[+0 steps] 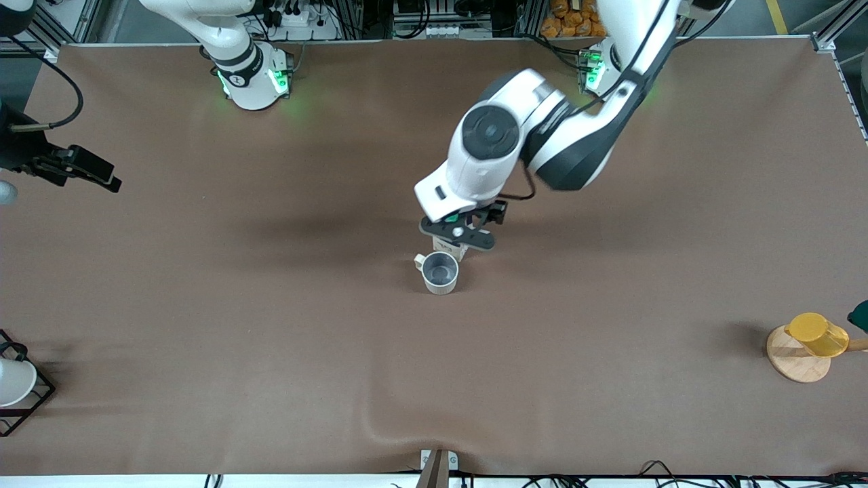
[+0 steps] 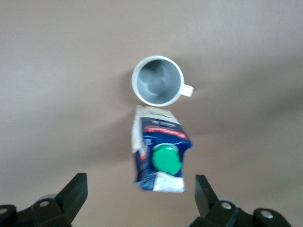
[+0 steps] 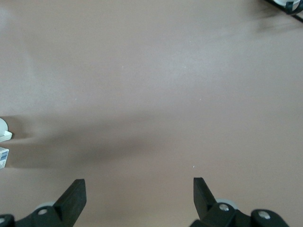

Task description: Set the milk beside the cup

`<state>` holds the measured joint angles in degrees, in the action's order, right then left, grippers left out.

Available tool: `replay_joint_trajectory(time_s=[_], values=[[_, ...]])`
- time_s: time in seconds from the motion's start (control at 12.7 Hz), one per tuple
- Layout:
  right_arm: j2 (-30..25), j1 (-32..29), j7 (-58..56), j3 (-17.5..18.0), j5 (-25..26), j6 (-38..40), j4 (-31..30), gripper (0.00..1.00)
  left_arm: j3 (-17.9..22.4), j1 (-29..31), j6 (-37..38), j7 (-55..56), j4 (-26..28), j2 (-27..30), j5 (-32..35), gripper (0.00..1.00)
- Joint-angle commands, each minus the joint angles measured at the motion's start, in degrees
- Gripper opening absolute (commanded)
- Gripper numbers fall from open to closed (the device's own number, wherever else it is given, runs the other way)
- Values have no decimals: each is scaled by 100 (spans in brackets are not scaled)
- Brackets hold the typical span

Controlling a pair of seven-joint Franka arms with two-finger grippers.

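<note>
The milk (image 2: 161, 146), a dark blue and white carton with a red label and a green cap, stands upright on the brown table. It is close beside the grey-beige cup (image 2: 157, 81), which is upright with a dark inside. In the front view the cup (image 1: 439, 272) is nearer the camera, and the milk (image 1: 453, 255) is mostly hidden under my left gripper (image 1: 458, 232). My left gripper (image 2: 140, 182) is open over the milk, its fingers apart from the carton and holding nothing. My right gripper (image 1: 85, 171) is open and empty (image 3: 139, 182), waiting at the right arm's end of the table.
A yellow cup (image 1: 817, 334) lies on a round wooden stand (image 1: 793, 359) at the left arm's end, near the front camera. A white cup sits in a black wire rack (image 1: 30, 400) at the right arm's end. The table cloth has a fold near its front edge.
</note>
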<state>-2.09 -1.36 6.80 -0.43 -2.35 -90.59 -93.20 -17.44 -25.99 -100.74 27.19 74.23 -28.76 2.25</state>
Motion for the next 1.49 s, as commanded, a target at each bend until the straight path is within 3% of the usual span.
replay_joint_trajectory(time_s=[0.0, 0.24, 0.39, 0.86, 1.18, 1.41], values=[[156, 92, 137, -10, 190, 287, 303, 100, 21, 565, 440, 112, 197, 843, 284, 100], [165, 311, 410, -18, 375, 314, 399, 100, -40, 1822, 704, -491, 214, 1381, 259, 100], [218, 303, 401, -27, 375, 402, 513, 100, -40, 2306, 1160, -873, 433, 1679, 206, 100], [227, 241, 392, -36, 358, 402, 523, 100, -49, 3476, 1197, -1488, 724, 2260, -91, 100], [244, 250, 393, -36, 358, 402, 523, 100, 47, 3443, 1284, -1488, 847, 2393, -199, 100], [244, 259, 401, -36, 349, 402, 523, 100, 442, 3030, 1381, -1497, 943, 2524, -102, 100]])
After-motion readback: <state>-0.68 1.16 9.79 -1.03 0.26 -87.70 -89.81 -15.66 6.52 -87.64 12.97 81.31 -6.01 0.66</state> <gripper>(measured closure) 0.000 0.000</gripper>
